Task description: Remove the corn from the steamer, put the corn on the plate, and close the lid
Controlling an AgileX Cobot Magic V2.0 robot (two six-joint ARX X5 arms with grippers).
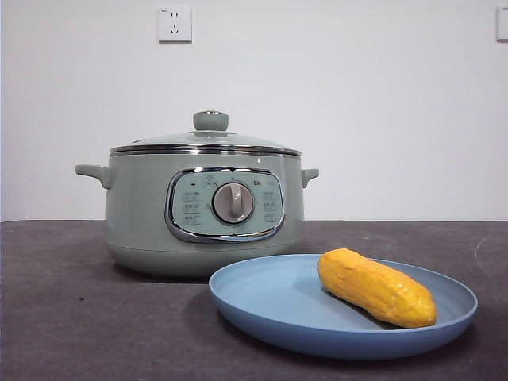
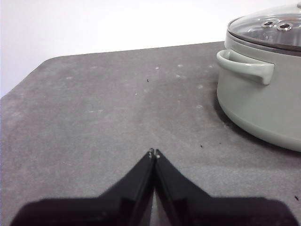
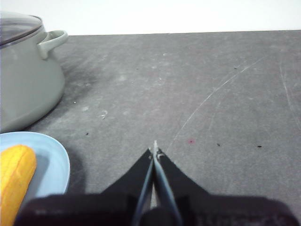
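Now corn (image 1: 376, 287) on plate (image 1: 262, 305) (lidded steamer (image 1: 143, 214))

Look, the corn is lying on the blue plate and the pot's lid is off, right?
Not quite. The corn does lie on the blue plate, but the lid is on the pot, not off. The front view shows its glass dome and green knob sitting on the rim. Both pincers, left and right, are shut and hold nothing.

Yellow corn (image 1: 376, 287) lying on blue plate (image 1: 270, 305), lid (image 1: 208, 140) closing sage steamer (image 1: 143, 214)
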